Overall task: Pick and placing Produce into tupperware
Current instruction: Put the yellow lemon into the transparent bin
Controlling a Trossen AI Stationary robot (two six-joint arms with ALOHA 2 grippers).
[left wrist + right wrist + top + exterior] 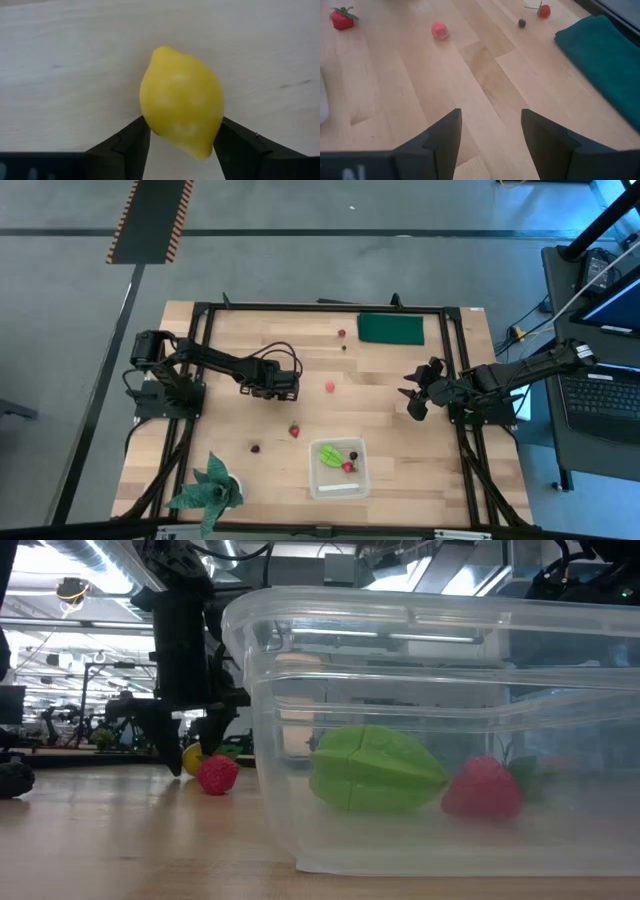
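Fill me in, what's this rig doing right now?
It is sorting toy produce into the tupperware. The left tool has its fingers on either side of the lemon at the table's middle, gripping it. The right tool waits open near the table's right edge. A green fruit and a red berry are already in the container; a strawberry, a pink berry and small dark pieces remain on the table.

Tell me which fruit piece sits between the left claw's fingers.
The yellow lemon; the left claw straddles it, while the other pieces lie loose or in the container.
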